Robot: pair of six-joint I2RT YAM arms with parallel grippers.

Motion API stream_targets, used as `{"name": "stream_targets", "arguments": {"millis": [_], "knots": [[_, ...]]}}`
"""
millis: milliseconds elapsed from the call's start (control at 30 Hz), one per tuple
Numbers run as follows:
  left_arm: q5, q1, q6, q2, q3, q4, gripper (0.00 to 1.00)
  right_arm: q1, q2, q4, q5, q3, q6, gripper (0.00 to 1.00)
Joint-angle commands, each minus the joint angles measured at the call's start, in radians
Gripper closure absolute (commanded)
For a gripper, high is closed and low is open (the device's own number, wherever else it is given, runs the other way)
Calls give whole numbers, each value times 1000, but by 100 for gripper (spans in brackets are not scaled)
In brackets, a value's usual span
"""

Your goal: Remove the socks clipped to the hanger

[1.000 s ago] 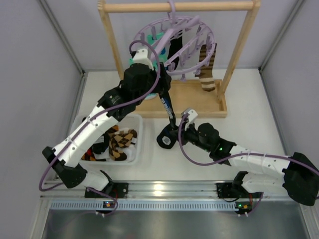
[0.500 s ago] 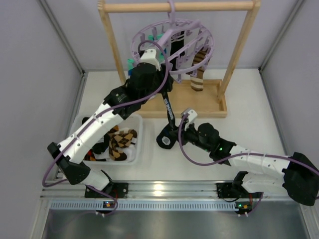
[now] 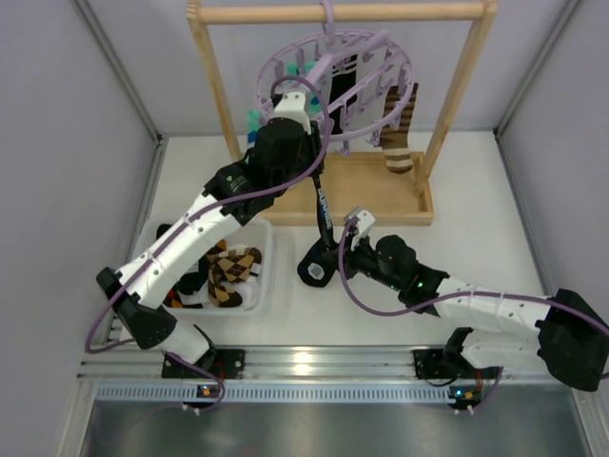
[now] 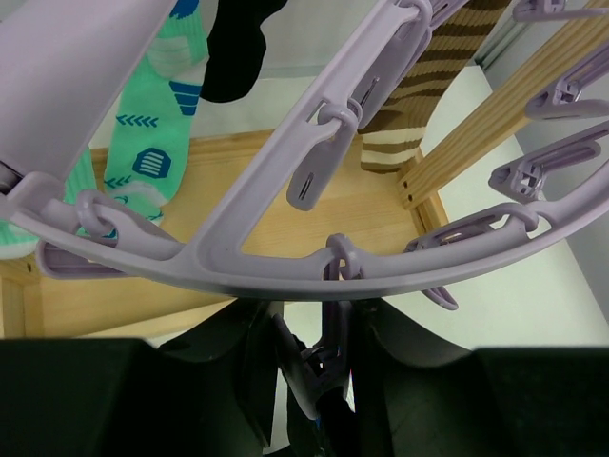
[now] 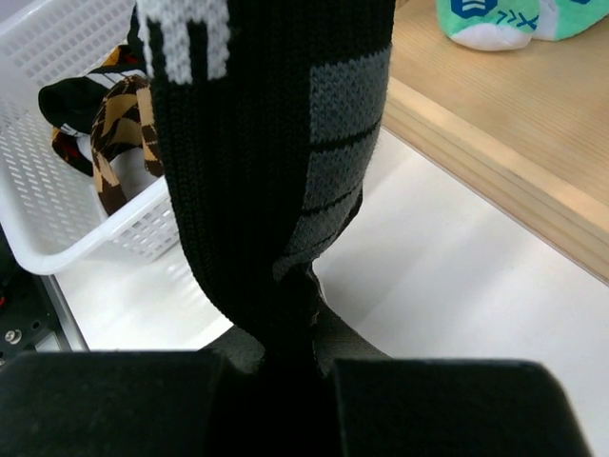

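The round lavender hanger (image 3: 397, 59) is swinging back to the right since the earlier frame. It is carrying the brown striped sock (image 3: 398, 133) toward the right post of the wooden rack (image 3: 214, 86). The hanger is hanging tilted from the rack's top bar, with a mint-teal sock (image 4: 143, 143) dangling at its left side. A black sock (image 3: 322, 205) with grey bands is stretching tight from the ring down toward the bench (image 3: 476, 238).

The left arm is reaching up under the ring. The left gripper (image 4: 319, 376) is pressing its fingers close on either side of a clip peg (image 4: 328, 352). The right arm is lying low across the bench, and the right gripper (image 3: 325, 253) is clamping the black sock's lower end.

A white basket (image 3: 262, 276) is sitting to the left, holding argyle socks (image 3: 233, 271).
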Motion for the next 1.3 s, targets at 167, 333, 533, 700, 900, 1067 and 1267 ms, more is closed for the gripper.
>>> {"name": "stream_targets", "arguments": {"millis": [167, 333, 533, 700, 900, 1067, 1267], "knots": [[-29, 4, 11, 15, 54, 60, 100, 17, -49, 79, 3, -31, 9, 100], [-32, 4, 11, 19, 58, 60, 100, 16, -72, 65, 11, -47, 6, 100], [-62, 4, 28, 13, 63, 58, 100, 17, -97, 51, 26, -56, -18, 100], [-90, 4, 30, 9, 66, 57, 100, 16, -147, 65, 47, -113, -32, 100], [-96, 6, 7, 15, 76, 58, 100, 19, -158, 74, 44, -156, -6, 100], [-41, 6, 10, 18, 78, 60, 100, 24, -184, 60, 60, -170, 1, 100], [-1, 6, 16, -8, 38, 57, 51, 24, -238, -24, 92, -127, -18, 100]]}}
